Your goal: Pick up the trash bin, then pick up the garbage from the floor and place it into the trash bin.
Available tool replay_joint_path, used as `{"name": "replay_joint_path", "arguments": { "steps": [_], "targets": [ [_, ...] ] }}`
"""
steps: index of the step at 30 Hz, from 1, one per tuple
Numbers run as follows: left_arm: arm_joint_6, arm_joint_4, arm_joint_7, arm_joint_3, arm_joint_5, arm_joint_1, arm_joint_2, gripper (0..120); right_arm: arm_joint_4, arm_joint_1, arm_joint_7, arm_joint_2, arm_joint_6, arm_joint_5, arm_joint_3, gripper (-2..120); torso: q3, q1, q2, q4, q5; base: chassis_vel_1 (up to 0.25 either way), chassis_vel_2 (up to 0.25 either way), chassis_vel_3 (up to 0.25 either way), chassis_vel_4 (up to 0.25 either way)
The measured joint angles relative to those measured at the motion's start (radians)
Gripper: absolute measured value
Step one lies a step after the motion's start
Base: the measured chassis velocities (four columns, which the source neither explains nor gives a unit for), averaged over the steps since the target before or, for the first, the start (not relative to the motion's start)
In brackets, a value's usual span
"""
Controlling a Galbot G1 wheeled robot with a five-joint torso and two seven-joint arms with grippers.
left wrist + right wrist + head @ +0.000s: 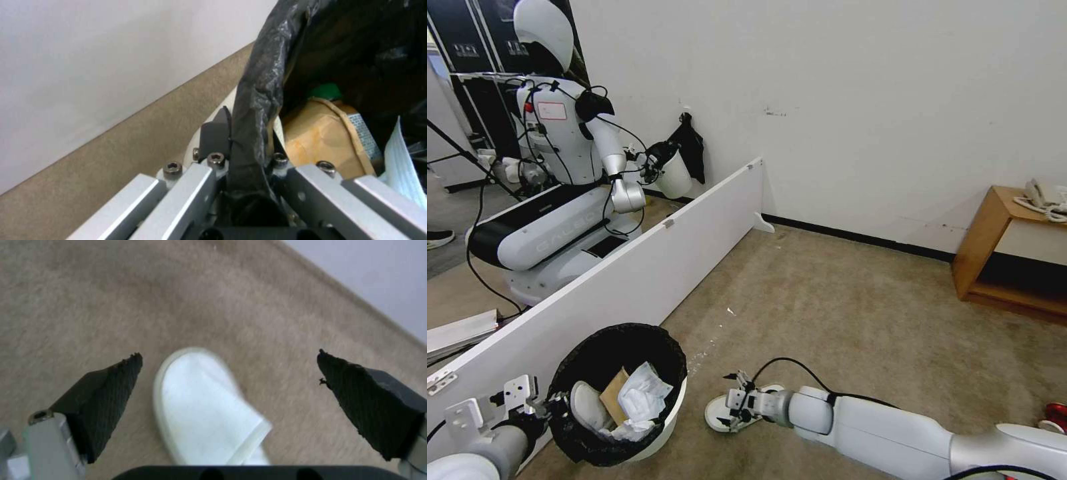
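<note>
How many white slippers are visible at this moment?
2: one slipper on the carpet under the open right gripper; another inside the trash bin. Others may be hidden.

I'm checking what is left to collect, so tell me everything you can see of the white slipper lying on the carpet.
The flat white cloth slipper has a rounded closed toe, a pale raised sole edge and an open heel end. It lies flat, sole down, on the beige carpet, just right of the black-bag-lined white trash bin. The right gripper hangs over it with fingers spread wide to either side, not touching it as far as the right wrist view shows. It looks clean and uncrushed.
</note>
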Motion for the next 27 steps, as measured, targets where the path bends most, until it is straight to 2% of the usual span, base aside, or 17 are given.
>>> {"name": "replay_joint_path", "arguments": {
  "steps": [7,27],
  "targets": [
    [0.0,0.006,0.0,0.003,-0.001,-0.006,0.002,1,-0.01,-0.036,0.015,-0.033,0.017,0.011,0.009,100,0.0,0.0,0.0,0.0,0.0,0.0,0.0,0.0,0.0],
    [0.0,0.014,0.0,0.005,0.005,0.0,-0.009,1,-0.183,-0.091,0.016,-0.01,0.074,0.001,0.107,99,0.0,0.0,0.0,0.0001,-0.0001,0.0,0.0,0.0,0.0]
  ]
}}
